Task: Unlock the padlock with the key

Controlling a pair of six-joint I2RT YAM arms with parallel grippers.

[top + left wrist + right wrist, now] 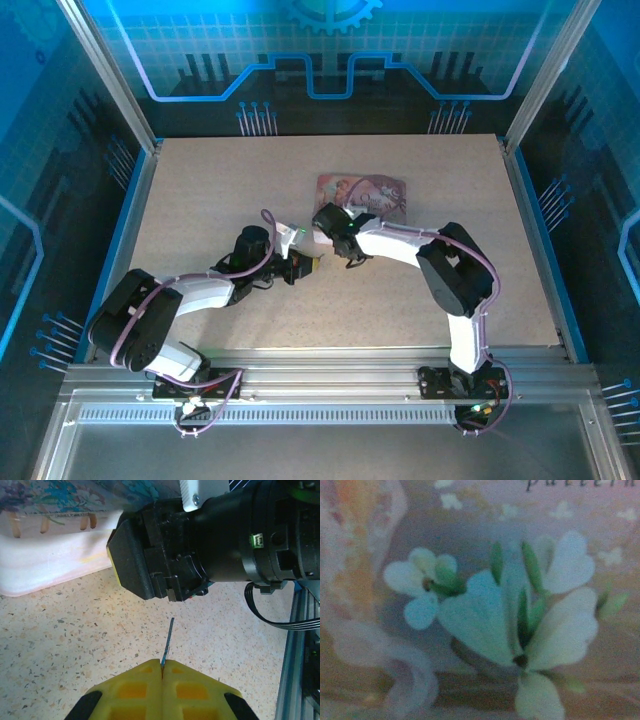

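Observation:
The key [169, 639] is a thin silvery-blue blade seen edge-on, sticking out forward over the speckled table. My left gripper [162, 663] is shut on it with its yellow fingertips pressed together. From above, the left gripper [306, 264] sits mid-table, nose to nose with my right gripper [345, 252]. A black finger [132, 562] of the right gripper, edged with a yellow pad, hangs just beyond the key's tip. The right jaws are partly open. The padlock is hidden.
The pink illustrated box [362, 192] lies flat just behind the two grippers, and its pale edge [55, 560] shows to the left of the right gripper. Its flower print [520, 620] is blurred and very close. A metal rail [297, 645] runs along the right.

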